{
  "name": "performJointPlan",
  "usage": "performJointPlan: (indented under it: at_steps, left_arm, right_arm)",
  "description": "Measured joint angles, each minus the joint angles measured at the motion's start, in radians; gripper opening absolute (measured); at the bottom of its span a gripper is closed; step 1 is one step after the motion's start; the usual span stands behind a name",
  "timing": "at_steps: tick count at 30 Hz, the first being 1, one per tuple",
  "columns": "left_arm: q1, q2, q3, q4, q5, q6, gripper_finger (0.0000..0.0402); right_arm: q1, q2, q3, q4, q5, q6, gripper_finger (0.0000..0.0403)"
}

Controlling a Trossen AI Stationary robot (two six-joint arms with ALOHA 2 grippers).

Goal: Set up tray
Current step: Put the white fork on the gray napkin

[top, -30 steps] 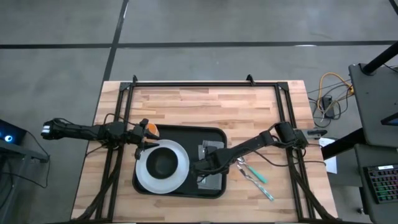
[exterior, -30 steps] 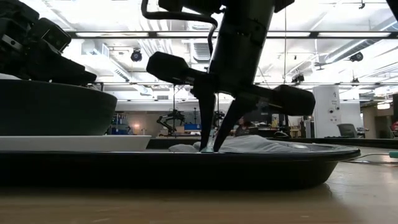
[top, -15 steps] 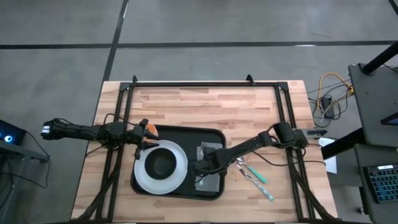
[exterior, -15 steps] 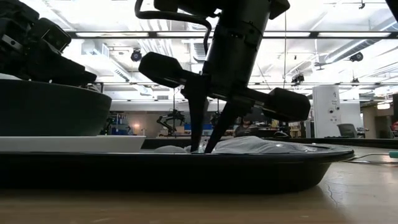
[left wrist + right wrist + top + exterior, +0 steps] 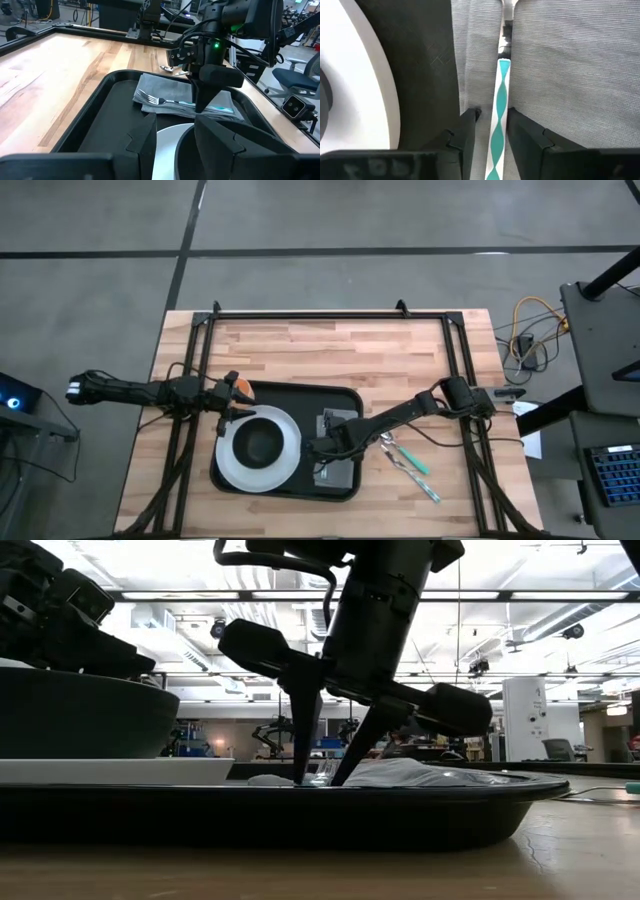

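One tray (image 5: pixel 300 395), one plate (image 5: pixel 232 463), right claw (image 5: pixel 489 122) apart astride one fork (image 5: pixel 165 101).

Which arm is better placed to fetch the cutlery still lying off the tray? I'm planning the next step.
The right. Its gripper is over the napkin, beside the cutlery on the table; the left gripper sits beyond the plate.

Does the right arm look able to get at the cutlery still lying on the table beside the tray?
Probably yes. The spare cutlery lies on bare wood beside the tray, under the right arm, with nothing over it. The right pincer straddles the fork on the napkin with open jaws.
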Motion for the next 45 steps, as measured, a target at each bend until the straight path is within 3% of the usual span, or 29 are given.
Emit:
performJointPlan:
  at_steps: [8,16,45]
  left_arm:
    - [0.000,0.000,0.000,0.000,0.000,0.000,0.0115]
    - [0.000,0.000,0.000,0.000,0.000,0.000,0.0115]
    - [0.000,0.000,0.000,0.000,0.000,0.000,0.0115]
  right_arm:
    - [0.000,-0.025,-0.003,0.000,-0.003,-0.004,0.0122]
    - [0.002,-0.028,0.048,-0.139,-0.010,-0.004,0.0114]
    - [-0.002,0.009,0.065,-0.074,0.024,0.019,0.0110]
